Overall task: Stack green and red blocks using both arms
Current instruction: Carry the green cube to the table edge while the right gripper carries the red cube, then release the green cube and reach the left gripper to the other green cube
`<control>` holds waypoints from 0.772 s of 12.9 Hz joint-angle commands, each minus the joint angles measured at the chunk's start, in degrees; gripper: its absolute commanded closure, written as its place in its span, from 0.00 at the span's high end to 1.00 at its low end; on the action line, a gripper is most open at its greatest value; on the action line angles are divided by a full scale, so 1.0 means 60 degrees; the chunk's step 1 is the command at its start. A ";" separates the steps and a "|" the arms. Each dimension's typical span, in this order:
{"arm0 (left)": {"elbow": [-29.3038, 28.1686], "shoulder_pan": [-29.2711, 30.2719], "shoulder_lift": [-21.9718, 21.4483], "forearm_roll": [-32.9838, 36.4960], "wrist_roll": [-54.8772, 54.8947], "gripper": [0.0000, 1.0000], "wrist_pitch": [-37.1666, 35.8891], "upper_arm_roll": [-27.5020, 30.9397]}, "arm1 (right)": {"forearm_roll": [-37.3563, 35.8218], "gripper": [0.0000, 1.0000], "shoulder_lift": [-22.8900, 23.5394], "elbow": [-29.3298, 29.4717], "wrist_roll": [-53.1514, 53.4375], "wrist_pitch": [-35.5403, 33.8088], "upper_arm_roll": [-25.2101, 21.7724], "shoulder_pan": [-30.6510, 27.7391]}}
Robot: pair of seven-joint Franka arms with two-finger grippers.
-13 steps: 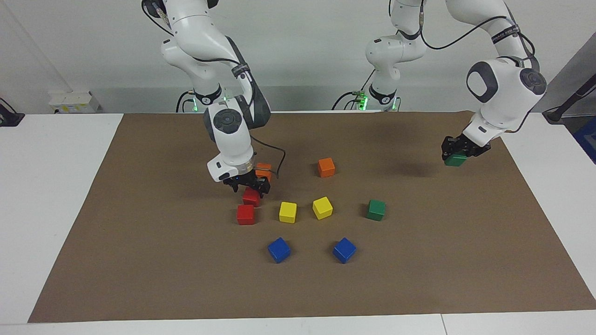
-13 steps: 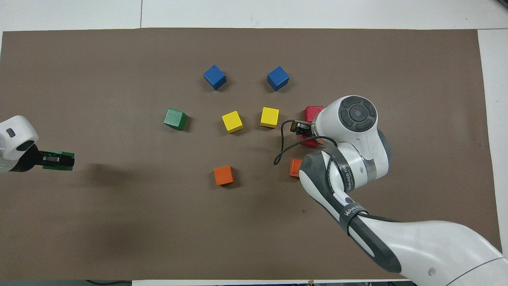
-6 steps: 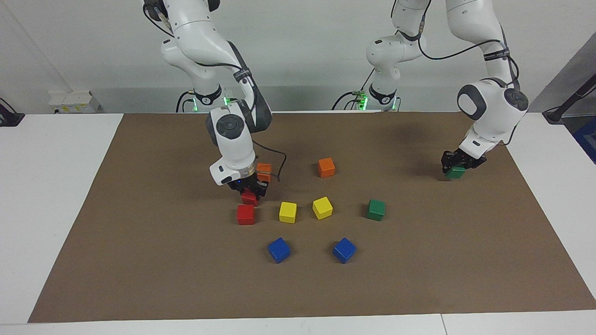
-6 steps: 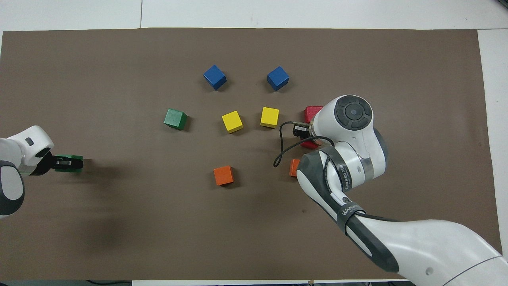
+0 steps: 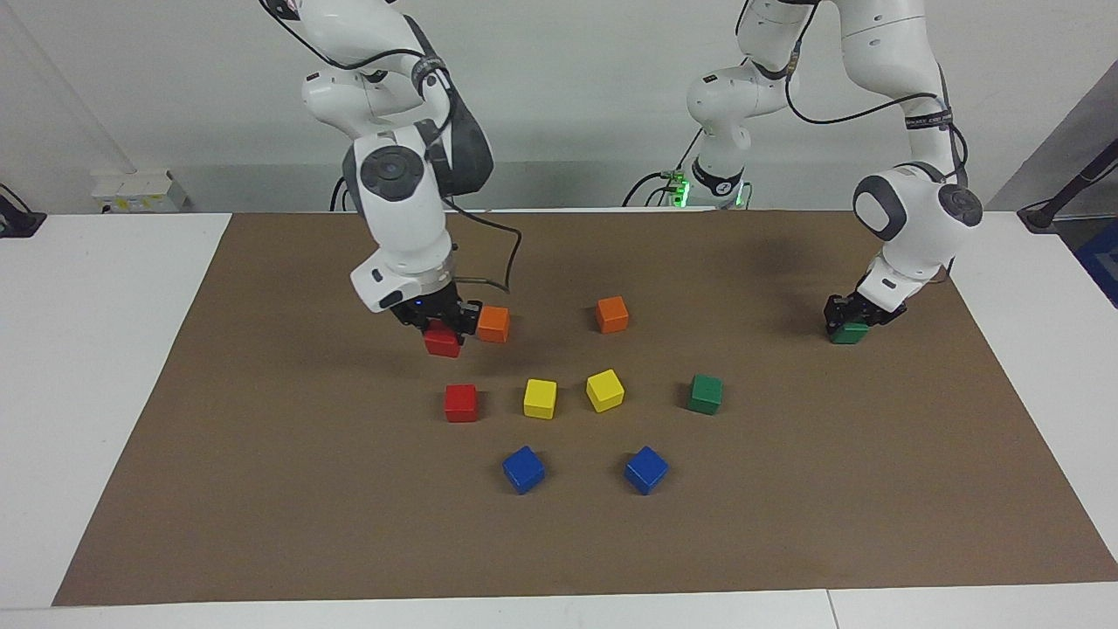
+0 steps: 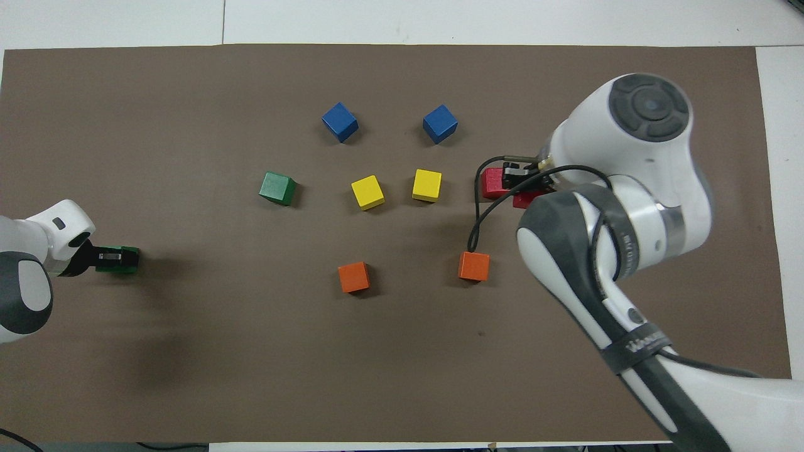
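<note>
1. I see my right pincer (image 5: 441, 325) squeezed tight on a red block (image 5: 443, 342). It holds that block up in the air, over the brown mat (image 5: 262, 437), just beside an orange block (image 5: 493, 323).
2. From above, the held red block (image 6: 527, 198) peeks out next to the arm, close to the other red one.
3. The second red block (image 5: 460, 403) sits flat on the mat. It is at the end of a row with two yellow blocks (image 5: 540, 398) and one green block (image 5: 704, 393).
4. My left pincer (image 5: 852, 319) is squeezed tight on the other green block (image 5: 848, 333). It is low, at the left arm's end of the mat. I cannot tell if this block touches the mat yet.
5. From above, I see that green block (image 6: 119, 260) between the dark fingers (image 6: 110, 257) of the left pincer.
6. The green block in the row is well apart from the held green one and farther from the robots.
7. Another orange block (image 5: 611, 314) sits nearer to the robots than the yellow ones.
8. Two blue blocks (image 5: 523, 469) sit farthest from the robots, apart from each other.
9. The mat lies on a white worktop (image 5: 96, 349).
</note>
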 commanded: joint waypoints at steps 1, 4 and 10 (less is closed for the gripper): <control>-0.0037 0.0183 0.0018 0.0223 -0.0185 0.05 0.0227 -0.0088 | -0.0016 0.00 0.0271 0.0134 -0.2298 0.0360 0.0051 -0.1237; 0.0328 0.0213 0.0019 0.0459 -0.0112 1.00 -0.0107 -0.0088 | -0.0103 0.00 0.0286 -0.0100 -0.4046 0.0624 0.0051 -0.2220; 0.4089 -0.1305 0.0310 0.0473 -0.0432 1.00 -0.3800 -0.0133 | -0.0338 0.00 0.0330 -0.1402 -0.5031 0.2144 0.0051 -0.2940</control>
